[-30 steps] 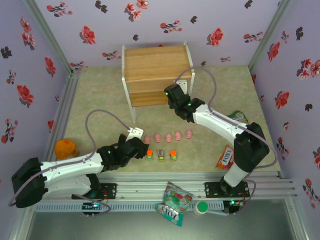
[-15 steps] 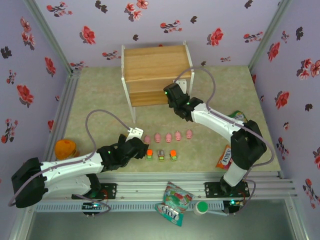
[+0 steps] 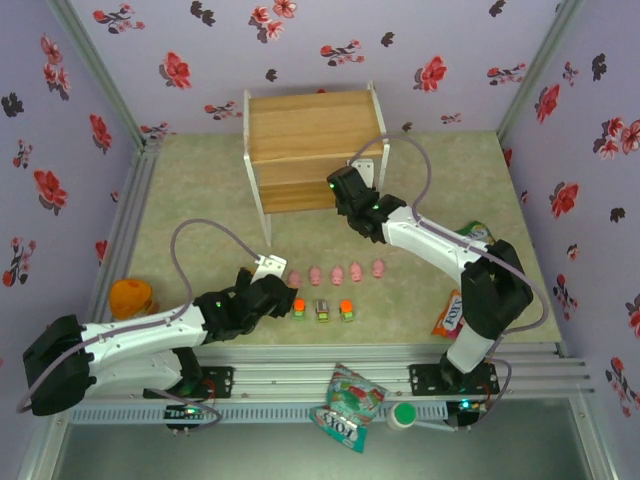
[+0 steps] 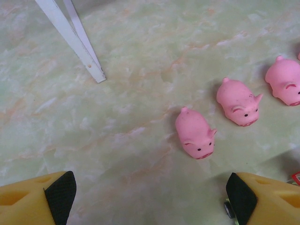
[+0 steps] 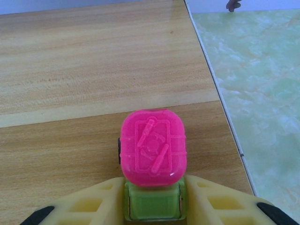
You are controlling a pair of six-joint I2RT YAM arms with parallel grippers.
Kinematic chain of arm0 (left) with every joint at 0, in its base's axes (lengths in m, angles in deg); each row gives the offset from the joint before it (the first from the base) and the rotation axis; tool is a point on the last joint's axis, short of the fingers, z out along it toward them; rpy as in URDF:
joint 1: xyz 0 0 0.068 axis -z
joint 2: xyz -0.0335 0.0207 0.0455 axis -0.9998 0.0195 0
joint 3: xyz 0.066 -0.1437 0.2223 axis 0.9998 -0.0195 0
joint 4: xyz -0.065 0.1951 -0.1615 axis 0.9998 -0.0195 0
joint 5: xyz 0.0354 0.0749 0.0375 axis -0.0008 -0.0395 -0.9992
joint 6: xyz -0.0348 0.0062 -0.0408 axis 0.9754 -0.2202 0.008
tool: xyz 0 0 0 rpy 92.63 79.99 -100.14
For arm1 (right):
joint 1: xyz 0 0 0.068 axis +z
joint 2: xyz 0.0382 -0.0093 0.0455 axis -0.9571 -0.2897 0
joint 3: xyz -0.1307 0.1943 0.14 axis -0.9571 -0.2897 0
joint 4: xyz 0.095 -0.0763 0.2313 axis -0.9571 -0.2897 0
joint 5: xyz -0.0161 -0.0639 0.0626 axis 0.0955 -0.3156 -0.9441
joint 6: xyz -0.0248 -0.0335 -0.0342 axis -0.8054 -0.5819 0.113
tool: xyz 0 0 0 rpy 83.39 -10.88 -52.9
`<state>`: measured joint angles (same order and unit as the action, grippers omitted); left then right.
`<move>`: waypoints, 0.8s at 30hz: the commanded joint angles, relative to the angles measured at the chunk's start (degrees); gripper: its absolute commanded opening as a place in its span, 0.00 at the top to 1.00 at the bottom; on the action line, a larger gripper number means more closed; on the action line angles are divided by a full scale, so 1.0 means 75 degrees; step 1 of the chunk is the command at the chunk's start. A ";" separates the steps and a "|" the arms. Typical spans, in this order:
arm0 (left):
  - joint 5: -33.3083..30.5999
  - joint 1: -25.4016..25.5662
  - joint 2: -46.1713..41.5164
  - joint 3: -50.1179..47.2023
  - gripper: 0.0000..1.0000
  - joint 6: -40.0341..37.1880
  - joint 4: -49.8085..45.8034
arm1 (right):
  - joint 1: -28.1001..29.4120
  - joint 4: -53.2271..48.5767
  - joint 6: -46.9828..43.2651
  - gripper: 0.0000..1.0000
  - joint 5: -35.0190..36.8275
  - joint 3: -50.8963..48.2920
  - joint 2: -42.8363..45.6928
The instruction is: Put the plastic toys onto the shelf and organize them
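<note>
My right gripper (image 5: 152, 208) is shut on the green base of a pink-topped blocky toy (image 5: 152, 147). It holds the toy low over the wooden board of the shelf (image 5: 70, 61), near the board's right edge. From above, that gripper (image 3: 340, 195) sits at the shelf's (image 3: 310, 140) front lower tier. Several pink pigs (image 3: 337, 272) lie in a row on the table, with three blocky toys (image 3: 322, 309) in front of them. My left gripper (image 4: 151, 197) is open and holds nothing. It hovers just short of the nearest pig (image 4: 195, 132), with two more pigs (image 4: 237, 101) to the right.
A white shelf leg (image 4: 75, 40) stands to the left of the pigs. An orange round object (image 3: 130, 297) lies at the left wall. Snack bags lie at the right (image 3: 453, 315), far right (image 3: 475, 233) and on the front rail (image 3: 347, 405).
The right arm has shifted slightly at the shelf with the pink-topped toy. The left arm has stayed still.
</note>
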<state>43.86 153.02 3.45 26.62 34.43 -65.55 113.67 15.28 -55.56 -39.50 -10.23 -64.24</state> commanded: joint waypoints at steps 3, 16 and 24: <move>-0.0237 0.0050 -0.0044 0.0218 0.12 -0.0073 -0.0117 | -0.0023 -0.0033 0.0086 0.56 0.0193 -0.0003 0.0155; -0.0237 0.0049 -0.0049 0.0217 0.12 -0.0090 -0.0095 | 0.0133 -0.0145 0.0003 0.54 0.0329 0.0069 0.0388; -0.0237 0.0041 -0.0114 0.0210 0.12 -0.0077 -0.0129 | 0.0483 -0.0253 -0.0047 0.54 0.0700 0.0069 0.0598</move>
<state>43.86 153.02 3.45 26.62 34.43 -65.55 116.34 13.95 -55.61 -37.53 -10.23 -62.52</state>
